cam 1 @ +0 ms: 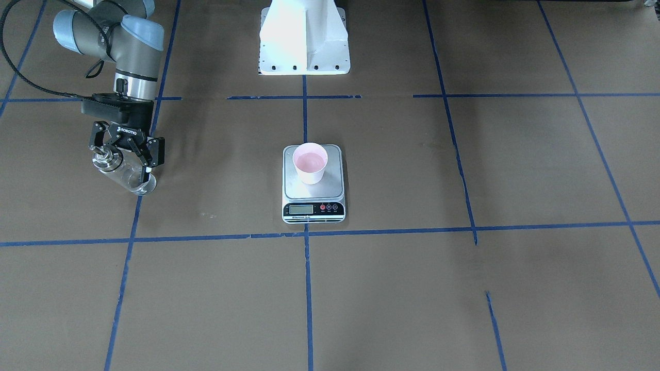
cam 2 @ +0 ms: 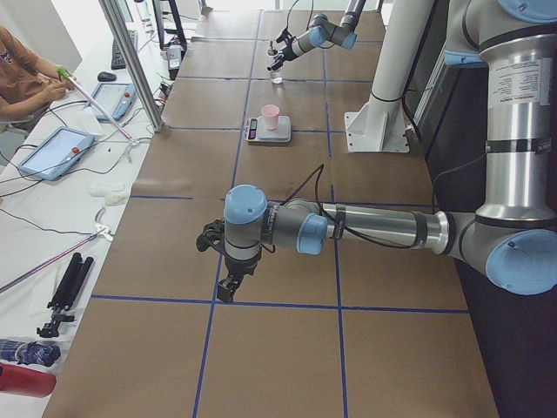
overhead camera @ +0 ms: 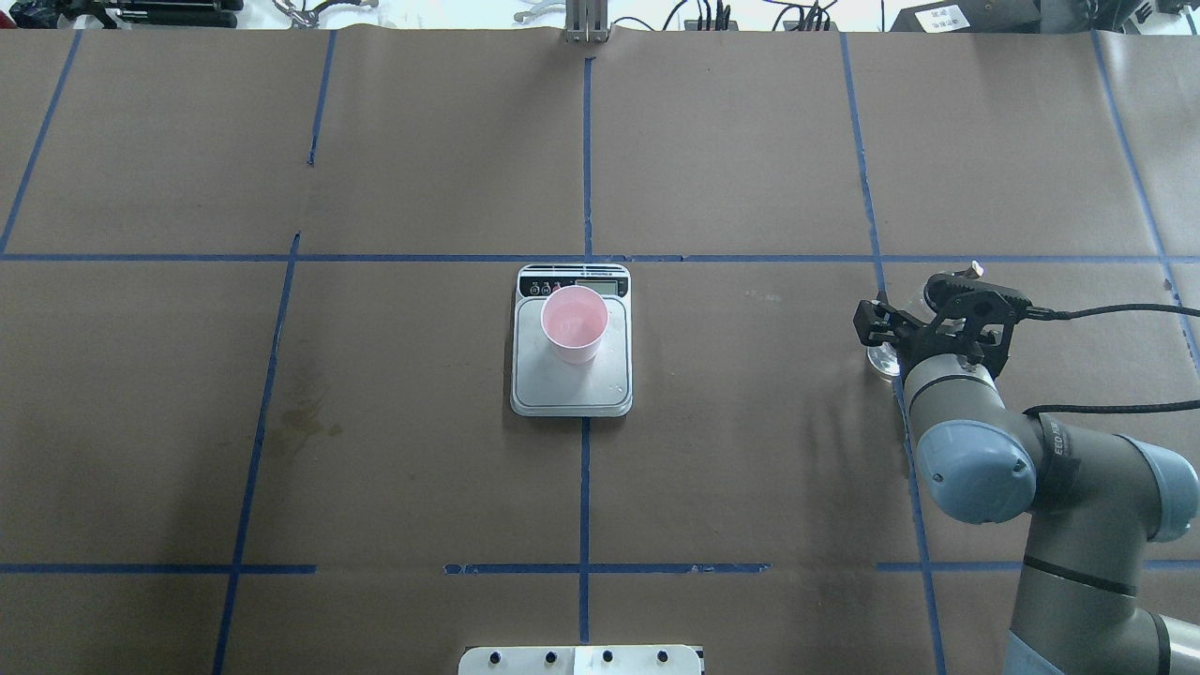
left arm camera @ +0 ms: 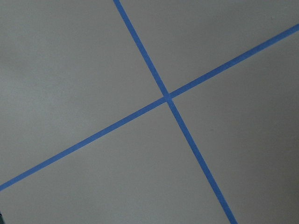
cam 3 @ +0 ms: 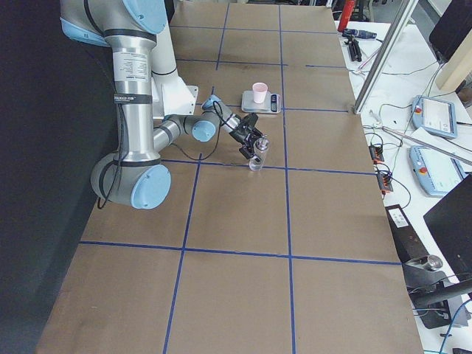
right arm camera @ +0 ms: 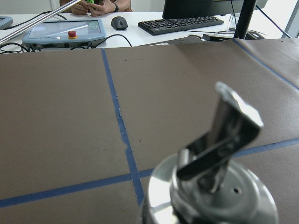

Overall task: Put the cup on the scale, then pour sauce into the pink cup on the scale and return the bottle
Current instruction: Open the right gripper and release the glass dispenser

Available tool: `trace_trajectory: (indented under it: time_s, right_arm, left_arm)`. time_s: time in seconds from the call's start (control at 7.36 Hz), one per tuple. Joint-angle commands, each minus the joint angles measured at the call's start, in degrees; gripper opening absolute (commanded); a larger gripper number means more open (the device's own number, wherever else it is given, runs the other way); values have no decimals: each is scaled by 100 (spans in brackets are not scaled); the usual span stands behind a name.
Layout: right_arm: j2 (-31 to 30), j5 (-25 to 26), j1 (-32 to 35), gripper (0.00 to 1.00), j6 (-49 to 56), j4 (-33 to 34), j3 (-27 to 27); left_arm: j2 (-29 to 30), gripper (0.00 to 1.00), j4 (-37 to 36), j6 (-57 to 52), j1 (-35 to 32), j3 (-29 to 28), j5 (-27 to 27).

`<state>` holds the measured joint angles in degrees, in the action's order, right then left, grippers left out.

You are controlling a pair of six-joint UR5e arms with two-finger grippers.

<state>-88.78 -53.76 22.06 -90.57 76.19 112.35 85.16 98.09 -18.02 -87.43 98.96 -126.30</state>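
Observation:
The pink cup (cam 1: 310, 164) stands upright on the scale (cam 1: 313, 198) at the table's middle; both also show in the overhead view, cup (overhead camera: 574, 323) on scale (overhead camera: 572, 392). The clear glass bottle (cam 1: 125, 176) stands on the table far to the robot's right of the scale. My right gripper (cam 1: 124, 157) hangs over it, its fingers spread wide on either side of the metal collar, not pressing it. The right wrist view shows the collar and spout (right arm camera: 224, 140) close up, with no fingers. My left gripper (cam 2: 228, 286) shows only in the left side view, low over bare table; it is open.
The white robot base (cam 1: 304, 41) stands behind the scale. Blue tape lines (left arm camera: 167, 97) grid the brown table. Operators' tablets and a keyboard (right arm camera: 189, 23) lie beyond the far table edge.

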Motion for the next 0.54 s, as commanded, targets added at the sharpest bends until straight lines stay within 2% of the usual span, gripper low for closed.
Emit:
trace_trajectory:
  time_s: [0.0, 0.41]
  right_arm:
    - [-427, -195, -17, 100, -4, 28, 469]
    - [-491, -231, -333, 100, -268, 37, 603]
  left_arm:
    - [-8, 100, 0, 0, 7, 0, 0]
    - [0, 100, -9, 0, 7, 0, 0]
